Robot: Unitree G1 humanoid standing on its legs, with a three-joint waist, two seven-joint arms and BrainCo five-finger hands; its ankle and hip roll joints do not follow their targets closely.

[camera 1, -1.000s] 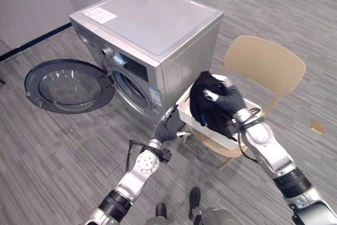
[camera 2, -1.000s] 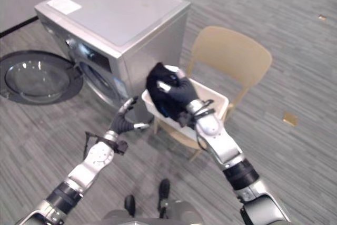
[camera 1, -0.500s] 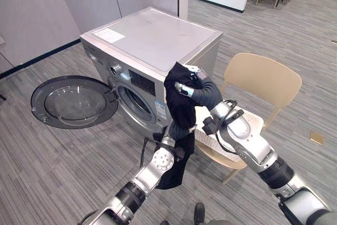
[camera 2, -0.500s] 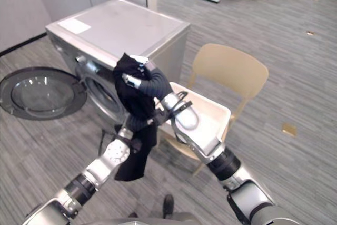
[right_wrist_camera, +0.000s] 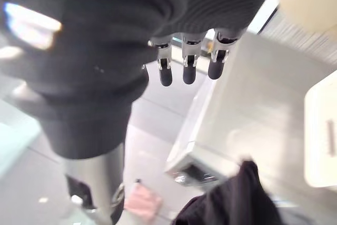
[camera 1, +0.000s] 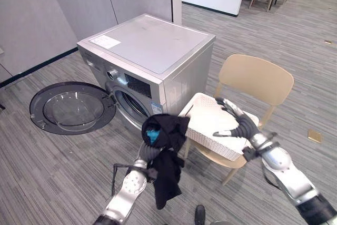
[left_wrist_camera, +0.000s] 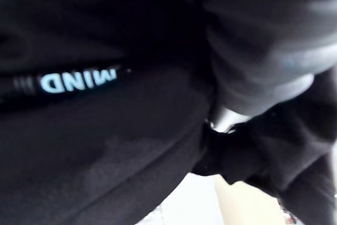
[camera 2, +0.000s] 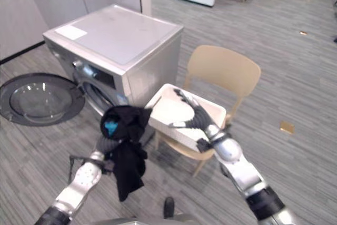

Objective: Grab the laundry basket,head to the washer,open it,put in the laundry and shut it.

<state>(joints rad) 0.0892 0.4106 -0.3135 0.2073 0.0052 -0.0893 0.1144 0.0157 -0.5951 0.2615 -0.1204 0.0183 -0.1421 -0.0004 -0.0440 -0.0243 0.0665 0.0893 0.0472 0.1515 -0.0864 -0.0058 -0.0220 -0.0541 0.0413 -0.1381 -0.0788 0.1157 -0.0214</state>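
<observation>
Black garment (camera 1: 166, 154) bunched over left hand (camera 1: 149, 153), fingers mostly hidden, grip closed; right hand (camera 1: 238, 124) fingers spread above white basket (camera 1: 202, 130).

The washer (camera 1: 152, 61) drum mouth gapes unblocked, its door (camera 1: 71, 107) swung aside.

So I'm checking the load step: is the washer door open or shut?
Open. The washer has its round door swung fully out to the side, leaving the drum opening exposed.
</observation>
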